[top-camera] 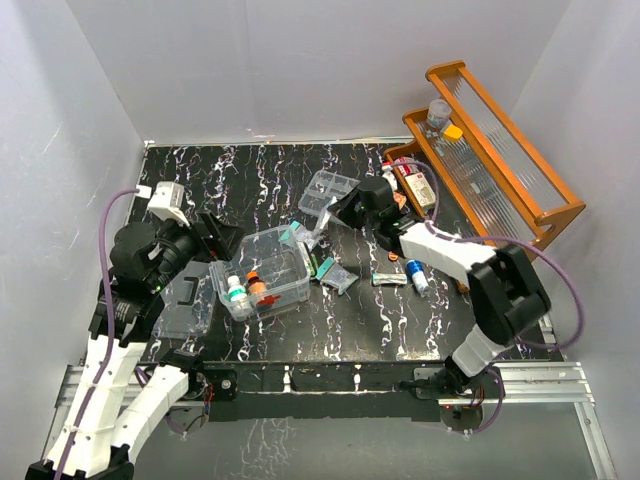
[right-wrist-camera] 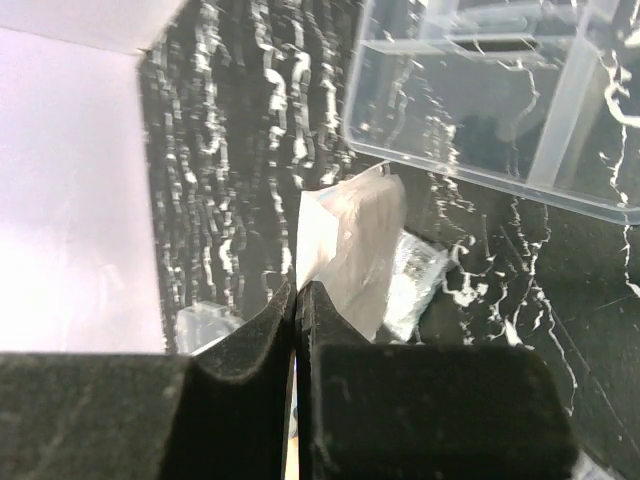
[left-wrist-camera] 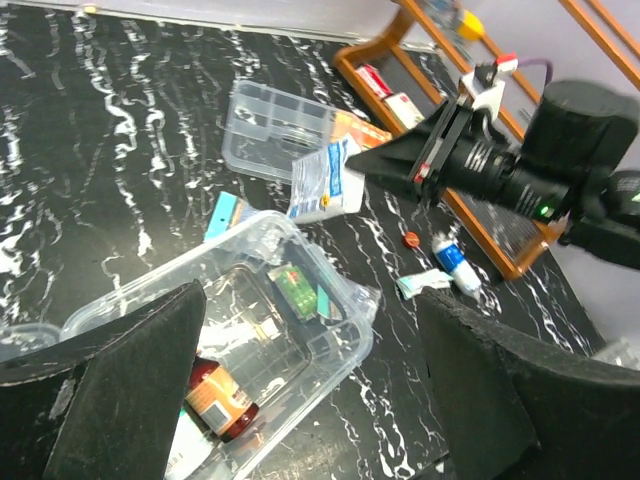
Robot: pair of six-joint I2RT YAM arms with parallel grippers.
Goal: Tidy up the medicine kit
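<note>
The right gripper (right-wrist-camera: 297,300) is clamped shut on the edge of a limp translucent plastic sachet (right-wrist-camera: 350,245), which dangles from it. The medicine kit (top-camera: 270,275) — a clear rectangular plastic box, open on top — sits mid-table, just to the left of that grip. The left gripper (left-wrist-camera: 310,300) stands wide and holds nothing, near the kit's left end. Best to hold the pinch firm, lift the sachet clear of the rim, and release low over bare floor beside the small bottles (top-camera: 245,290) — floppy packets snag.

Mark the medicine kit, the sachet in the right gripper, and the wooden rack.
medicine kit (top-camera: 298,265): top view, right wall.
sachet (left-wrist-camera: 322,182): left wrist view, middle of the packet.
wooden rack (top-camera: 492,148): top view, ribbed upper shelf.
</note>
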